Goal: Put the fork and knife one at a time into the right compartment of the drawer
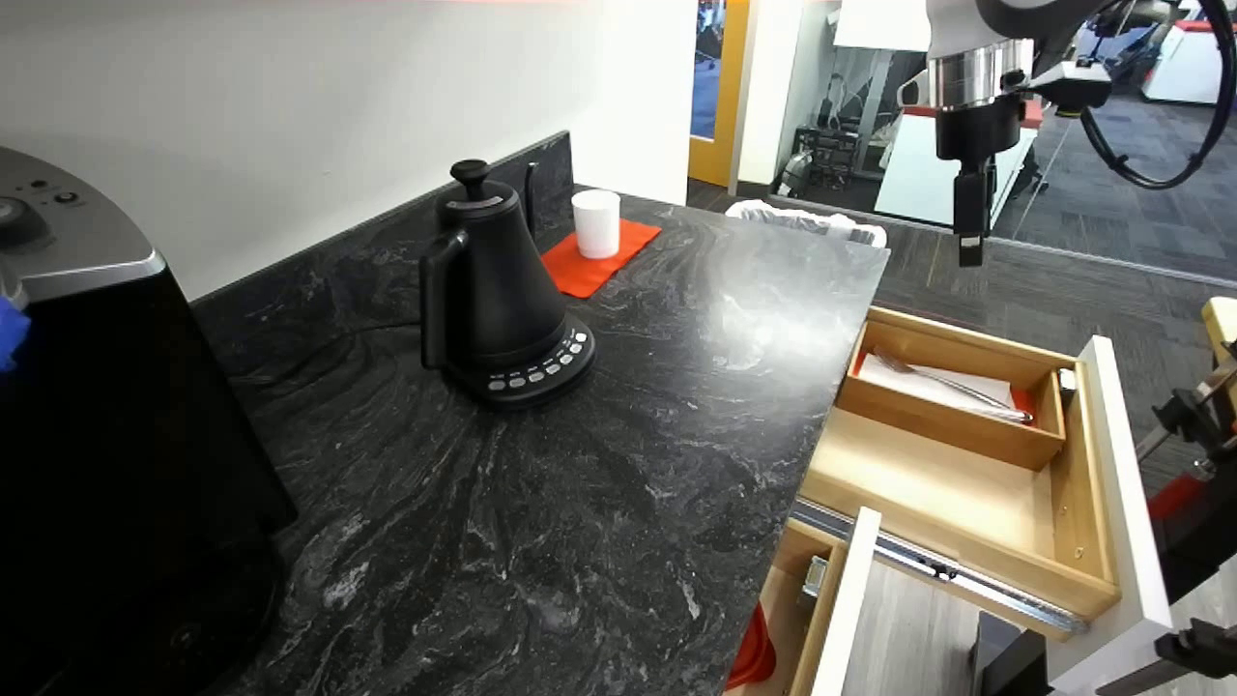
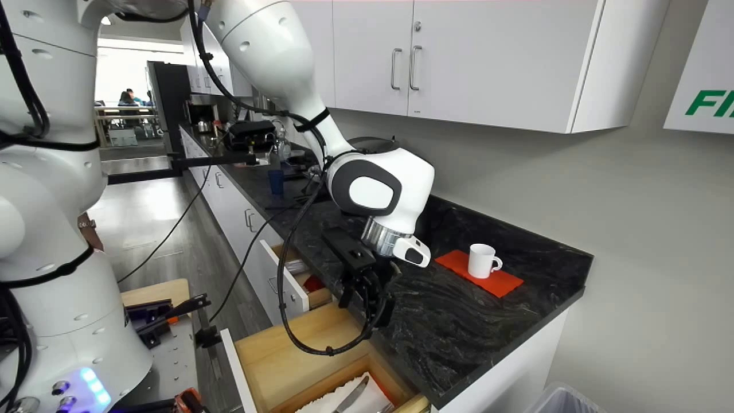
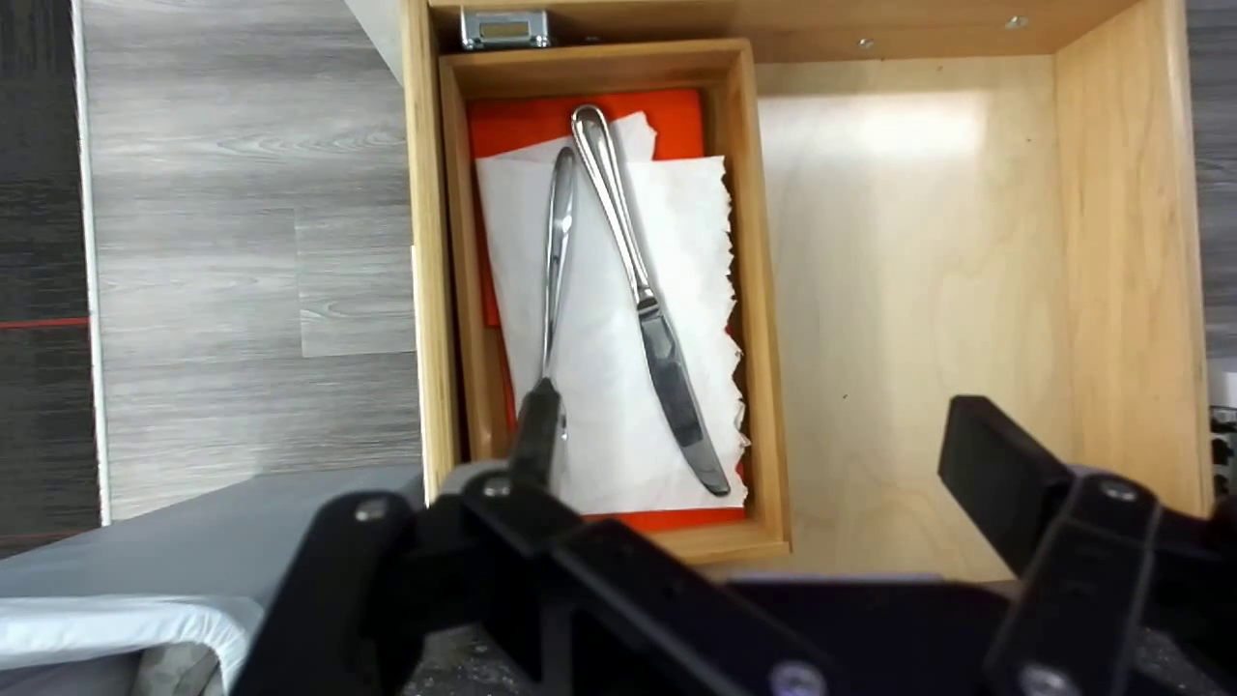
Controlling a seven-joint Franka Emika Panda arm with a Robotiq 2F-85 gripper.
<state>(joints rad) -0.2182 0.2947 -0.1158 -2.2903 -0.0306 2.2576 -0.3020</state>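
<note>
The light-wood drawer (image 3: 908,290) is pulled out, and it also shows in both exterior views (image 1: 952,469) (image 2: 292,344). A narrow wooden section on the left in the wrist view holds white paper on red cloth. The silver knife (image 3: 628,251) lies slanted on the paper, blade toward my gripper. Beside it lies a second silver utensil (image 3: 558,251), seemingly the fork; its lower end is hidden behind my left finger. My gripper (image 3: 759,430) is open and empty, held above the drawer. It points down in an exterior view (image 1: 972,217). The wide section on the right shows bare wood.
The dark counter (image 1: 618,464) edges the drawer. A black kettle (image 1: 503,280) and a white mug (image 1: 596,222) on a red napkin (image 1: 638,242) stand on it. A second, partly open drawer (image 1: 850,619) is alongside. A lined bin (image 1: 812,220) stands past the counter's end.
</note>
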